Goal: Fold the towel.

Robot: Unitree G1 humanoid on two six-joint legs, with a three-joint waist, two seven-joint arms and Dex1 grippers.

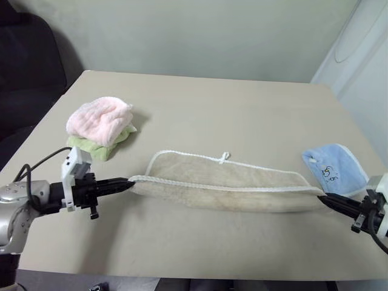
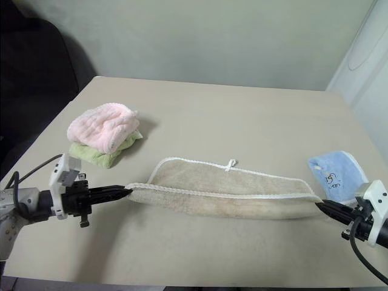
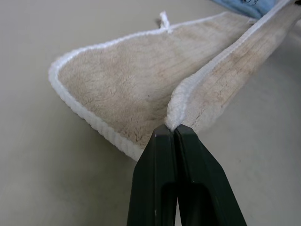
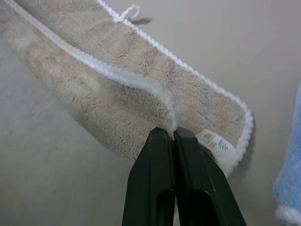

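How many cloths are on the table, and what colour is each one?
Beige towel: 1
Light-blue cloth: 1
Pink cloth: 1
Green cloth: 1
Total: 4

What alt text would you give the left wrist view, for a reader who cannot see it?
The left gripper has its two black fingers shut on the white corded edge of the beige towel, which lies half folded on the tan table. A light-blue cloth lies beyond it.

No readable text, tiny print on the towel [image 4: 141,94] label [image 4: 212,140] illegible
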